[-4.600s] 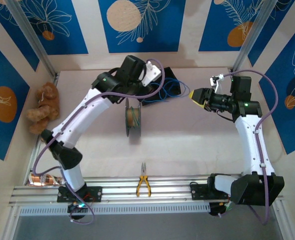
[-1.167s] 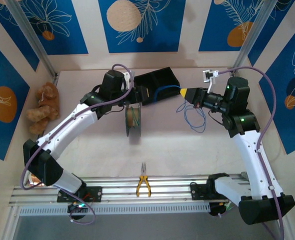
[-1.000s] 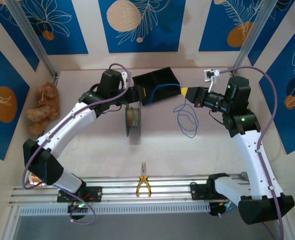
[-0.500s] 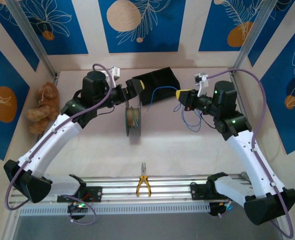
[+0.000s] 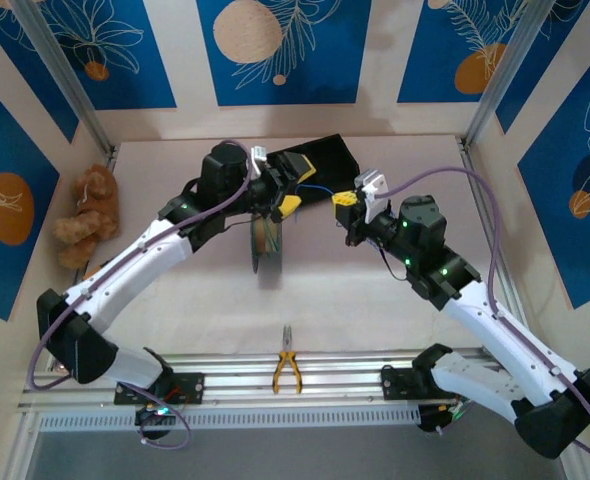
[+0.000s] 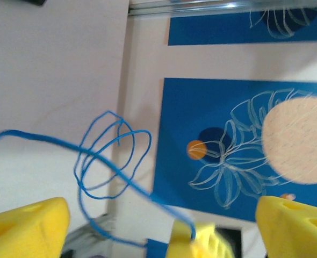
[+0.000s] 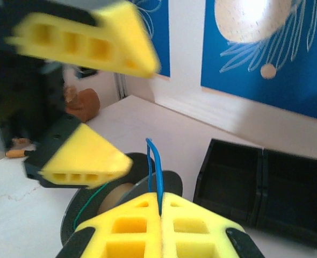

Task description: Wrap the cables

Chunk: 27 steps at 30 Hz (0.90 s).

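Cables (image 7: 159, 180) are the story here, and the blue strand is pinched dead centre in the right gripper (image 7: 159, 200), whose yellow pads are pressed flat together on it. From that pinch the strand shoots straight out ahead of the fingertips. Its length starts in line with the fingers, and then it arcs over toward the left gripper (image 6: 159, 208).

And the left gripper? Its jaws are spread wide and clamped on nothing. From the right wrist, its upper finger (image 7: 88, 40) sits well above the strand's free end and its lower finger (image 7: 86, 157) just beside it. Whether that lower finger brushes the wire, I cannot tell.

From the left wrist, the same blue strand crosses in front of the open jaws on a slant. It comes in from one side and runs down to the right gripper's yellow tip, which pokes in between the two left fingers. Ahead of the jaws, the slack curls into a few loose, overlapping, rounded loops.

Just below and ahead of the right fingertips is the spool (image 5: 265, 240), standing on edge in the overhead view, with a thin green strand (image 7: 88, 207) curving across its dark flange. Past the spool, off to one side of the right fingers, sits the black box (image 7: 266, 188). From overhead, the two grippers face each other tip to tip, close together, with the spool just beside them.
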Tool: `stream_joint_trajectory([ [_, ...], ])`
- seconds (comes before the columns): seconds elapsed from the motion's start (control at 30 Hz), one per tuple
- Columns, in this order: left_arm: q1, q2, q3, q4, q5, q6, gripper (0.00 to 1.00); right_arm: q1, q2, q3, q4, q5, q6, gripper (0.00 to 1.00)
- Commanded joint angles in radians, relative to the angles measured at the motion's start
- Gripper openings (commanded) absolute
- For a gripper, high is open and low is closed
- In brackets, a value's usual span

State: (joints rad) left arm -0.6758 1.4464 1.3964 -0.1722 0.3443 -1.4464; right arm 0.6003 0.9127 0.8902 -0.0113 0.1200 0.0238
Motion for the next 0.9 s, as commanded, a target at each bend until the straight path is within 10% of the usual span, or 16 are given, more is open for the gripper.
stream_joint_trajectory([
  [0.0,-0.008,0.047,0.052,0.087,0.024,-0.12,0.79,0.042,-0.042,-0.025,0.111,0.085,-0.105,0.0],
  [0.27,-0.006,0.097,0.069,0.111,0.007,-0.147,0.41,0.068,-0.096,-0.06,0.089,0.089,-0.127,0.0],
  [0.63,0.002,0.061,0.053,0.075,-0.005,-0.131,0.47,0.067,-0.134,-0.107,0.067,0.112,-0.109,0.0],
  [0.87,0.028,0.037,0.033,0.055,-0.015,-0.113,0.12,0.056,-0.17,-0.116,0.037,0.09,-0.104,0.0],
])
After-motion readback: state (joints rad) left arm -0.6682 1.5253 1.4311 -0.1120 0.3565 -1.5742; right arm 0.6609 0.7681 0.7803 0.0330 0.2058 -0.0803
